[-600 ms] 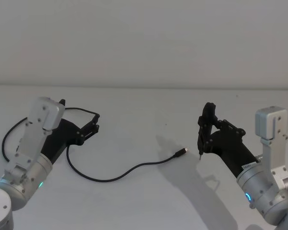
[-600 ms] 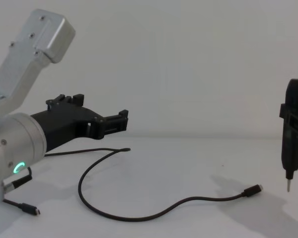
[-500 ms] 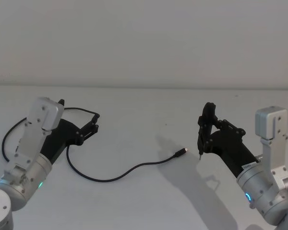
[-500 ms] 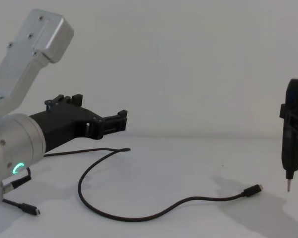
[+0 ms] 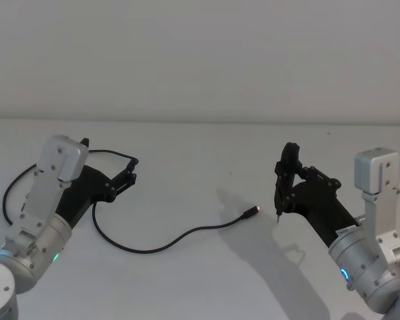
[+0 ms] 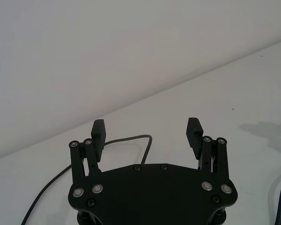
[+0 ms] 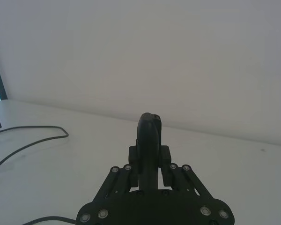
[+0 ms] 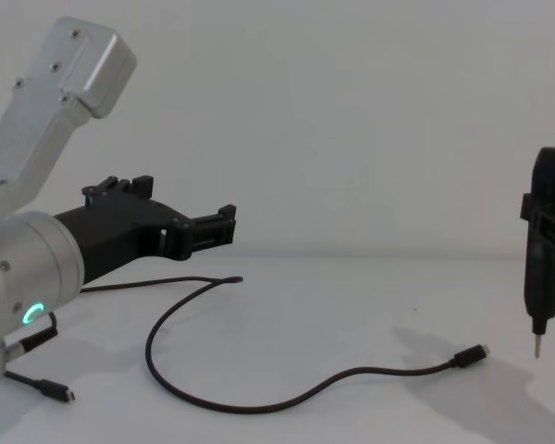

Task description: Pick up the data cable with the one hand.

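Left pincer (image 5: 131,171): wide open, empty, hovering | data cable (image 5: 187,235): flat on worktop (image 5: 207,167), one loop just below and beside that pincer, plug end well off toward your right pincer (image 5: 284,189), which clamps an upright black tool (image 5: 291,157) | progress: nothing grasped; you have descent, closing and lift left.

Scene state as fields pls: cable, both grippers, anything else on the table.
cable: lying loose on table, unheld
plug: points toward tool tip, apart from it
left gripper: open, above table near cable's bend, not touching
right gripper: shut on upright tool
cable's other plug: on table at robot's left
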